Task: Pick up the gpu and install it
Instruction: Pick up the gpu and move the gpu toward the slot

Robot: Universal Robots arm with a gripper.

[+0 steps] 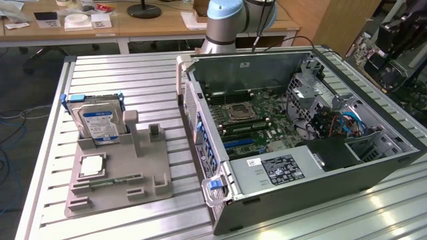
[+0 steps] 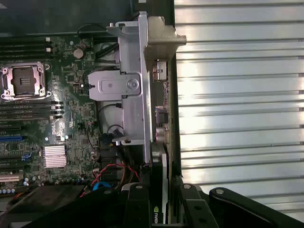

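Observation:
In the wrist view the gpu (image 2: 158, 199) is seen edge-on, a thin black card with a green logo near its lower end. My gripper (image 2: 161, 190) is shut on it, one black finger (image 2: 137, 202) on each flat side. The card hangs above the open computer case, over the silver drive cage (image 2: 130, 90) and the case wall beside the slatted table. The motherboard (image 2: 61, 118) with its bare processor socket (image 2: 23, 80) lies off to one side of the card. In the exterior view the case (image 1: 373, 165) lies on its side with the motherboard (image 1: 247, 120) exposed.
A grey holder (image 1: 153, 170) at the exterior view's left carries a hard drive (image 1: 98, 122) in a blue frame, a processor (image 1: 91, 165) and a memory stick (image 1: 117, 181). The arm's base (image 1: 230, 20) stands behind the case. Red and blue cables (image 2: 111, 173) run beside the drive cage.

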